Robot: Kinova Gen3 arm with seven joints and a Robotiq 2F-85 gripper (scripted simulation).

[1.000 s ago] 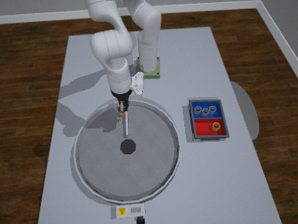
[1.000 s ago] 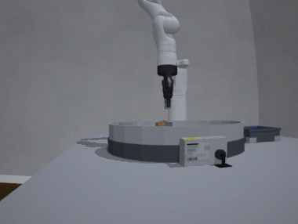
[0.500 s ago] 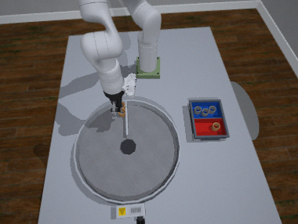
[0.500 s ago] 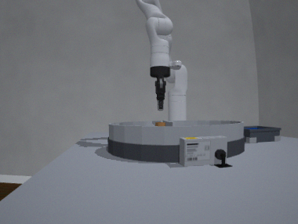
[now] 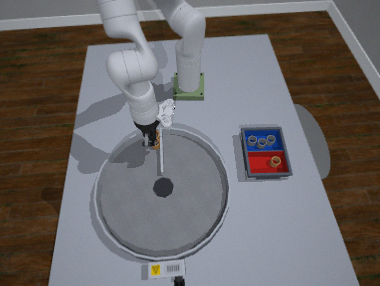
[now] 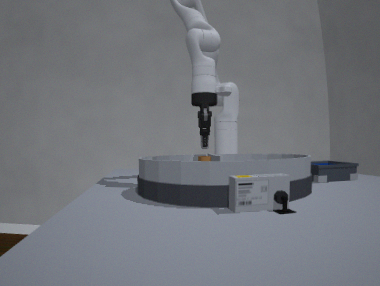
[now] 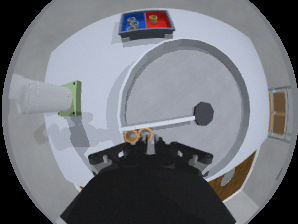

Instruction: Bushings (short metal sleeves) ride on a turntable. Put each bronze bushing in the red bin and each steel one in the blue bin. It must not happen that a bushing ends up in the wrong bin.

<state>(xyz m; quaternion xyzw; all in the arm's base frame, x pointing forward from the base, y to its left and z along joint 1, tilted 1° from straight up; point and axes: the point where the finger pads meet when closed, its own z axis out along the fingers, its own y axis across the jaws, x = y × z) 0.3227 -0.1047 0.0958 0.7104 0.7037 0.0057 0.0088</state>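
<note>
Two bronze bushings stand side by side on the turntable (image 5: 135, 210) (image 7: 165, 80), against the pale bar near its back rim. One bushing (image 7: 132, 142) is nearer the rim; the other bushing (image 5: 157, 146) (image 7: 151, 133) is nearer the hub. My gripper (image 5: 149, 143) (image 6: 204, 146) (image 7: 150, 139) is open by a narrow gap, with nothing seen held. It hangs above the turntable rim, close beside and above the bushings, and partly hides them. Three steel bushings stand in the blue bin (image 5: 264, 132) (image 7: 129, 17). One bronze bushing (image 5: 275, 165) (image 7: 153, 22) stands in the red bin (image 5: 257, 166) (image 7: 165, 20).
The pale bar (image 5: 161, 157) (image 7: 165, 123) runs from the rim towards the dark hub (image 5: 163, 187) (image 7: 203, 114). The turntable has a raised wall (image 6: 165, 171). A labelled box (image 5: 173, 269) (image 6: 252, 195) stands at the front. The green arm base (image 5: 189, 97) (image 7: 75, 100) is behind.
</note>
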